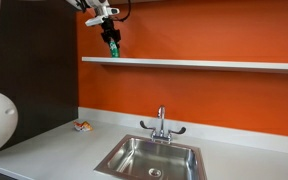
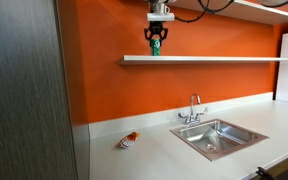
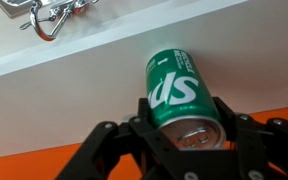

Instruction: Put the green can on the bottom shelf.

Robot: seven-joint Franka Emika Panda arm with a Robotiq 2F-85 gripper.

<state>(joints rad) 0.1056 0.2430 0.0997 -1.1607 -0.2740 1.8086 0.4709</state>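
Above the long white wall shelf (image 1: 204, 63) on the orange wall (image 2: 214, 85), the black two-fingered gripper (image 1: 111, 40) is clamping the small green cylindrical drink can (image 3: 176, 90) by its silvery-topped end. The can is hanging upright at shelf level, and whether it is touching the shelf is unclear.

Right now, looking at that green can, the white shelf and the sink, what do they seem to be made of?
The green can looks like thin painted metal: glossy green sides, bare silvery top. The bottom shelf is a matte white board, perhaps painted wood or laminate; the pictures cannot settle it. The sink looks like brushed stainless steel, grey with soft reflections.
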